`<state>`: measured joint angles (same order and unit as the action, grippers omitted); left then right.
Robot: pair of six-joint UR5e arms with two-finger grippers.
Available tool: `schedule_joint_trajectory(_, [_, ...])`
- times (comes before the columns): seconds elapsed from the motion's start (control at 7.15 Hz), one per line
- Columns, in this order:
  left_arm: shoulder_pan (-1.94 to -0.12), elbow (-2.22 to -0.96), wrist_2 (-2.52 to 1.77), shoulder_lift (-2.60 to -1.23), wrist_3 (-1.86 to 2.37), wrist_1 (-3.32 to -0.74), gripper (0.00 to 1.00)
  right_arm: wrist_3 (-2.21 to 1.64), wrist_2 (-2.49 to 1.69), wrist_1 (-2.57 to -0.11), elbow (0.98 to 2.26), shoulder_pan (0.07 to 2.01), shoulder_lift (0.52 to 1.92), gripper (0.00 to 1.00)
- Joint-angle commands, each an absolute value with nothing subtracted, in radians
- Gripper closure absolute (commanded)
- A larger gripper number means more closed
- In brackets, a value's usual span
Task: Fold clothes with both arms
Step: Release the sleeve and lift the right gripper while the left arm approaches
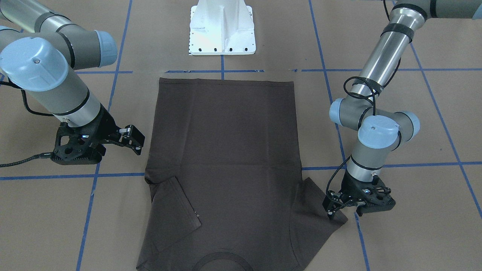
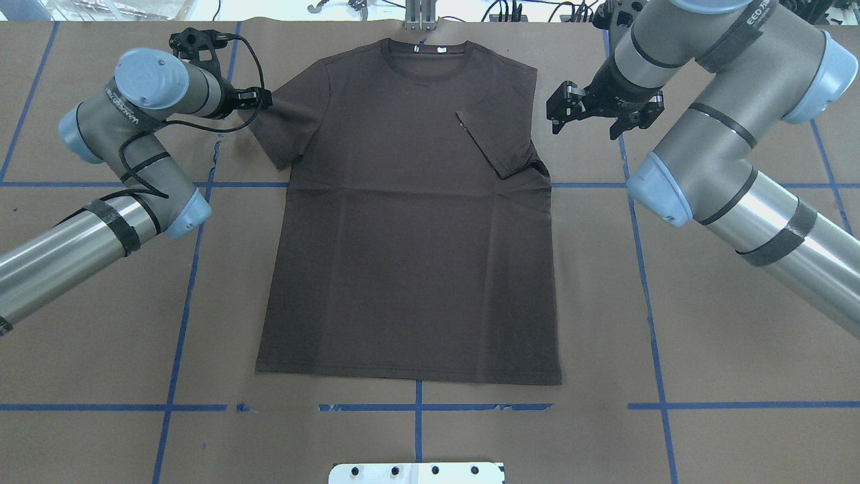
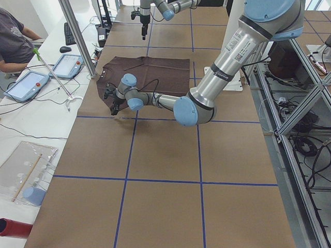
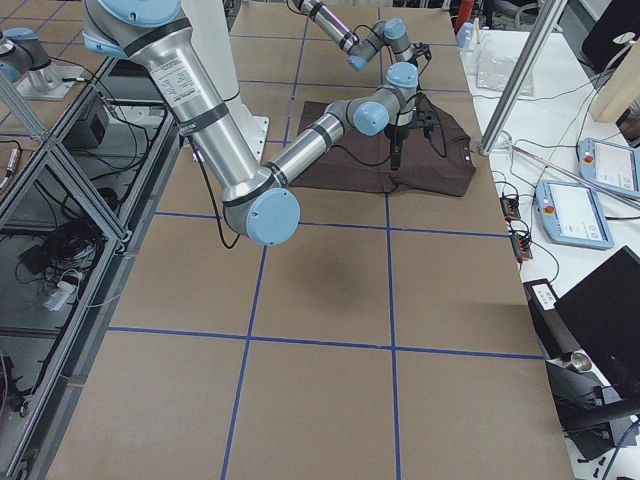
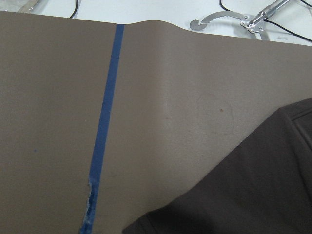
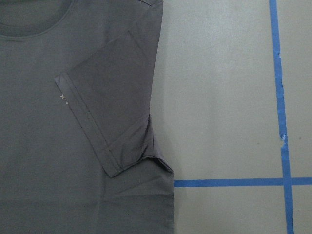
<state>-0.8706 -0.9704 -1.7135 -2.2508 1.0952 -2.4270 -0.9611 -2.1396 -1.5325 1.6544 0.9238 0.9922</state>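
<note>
The dark grey-brown T-shirt (image 2: 410, 235) lies flat on the table, collar (image 2: 428, 57) at the far edge. It also shows in the front view (image 1: 226, 150). The sleeve on my right side (image 2: 500, 144) is folded in onto the chest, as the right wrist view (image 6: 112, 112) shows. The other sleeve (image 2: 289, 121) lies spread out. My left gripper (image 2: 259, 99) is low at that sleeve's outer edge (image 1: 330, 212); it is open. My right gripper (image 2: 583, 119) is open and empty, above the table just beside the shirt (image 1: 134, 141).
The white pedestal base (image 1: 222, 30) stands at the near edge behind the shirt's hem. Blue tape lines (image 2: 416, 407) grid the brown table cover. An operator (image 3: 13, 41) and tablets (image 3: 26, 85) are beyond the far edge, with a metal tool (image 5: 229, 19) there.
</note>
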Motion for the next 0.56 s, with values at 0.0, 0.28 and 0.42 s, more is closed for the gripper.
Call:
schedule_joint_trajectory(0.0, [-0.868,-0.948,-1.709,-2.252,1.095,-2.447,0.02,-0.962,-2.138,-1.532,1.654,0.920,0.991,0.00])
schedule_joint_trajectory(0.28, [-0.864,-0.924,-1.709,-2.269,1.095,-2.448,0.02,-0.962,-2.137,-1.532,1.652,0.920,0.991,0.00])
schedule_joint_trajectory(0.42, [-0.862,-0.913,-1.707,-2.279,1.095,-2.450,0.03,-0.962,-2.137,-1.532,1.651,0.920,0.991,0.00])
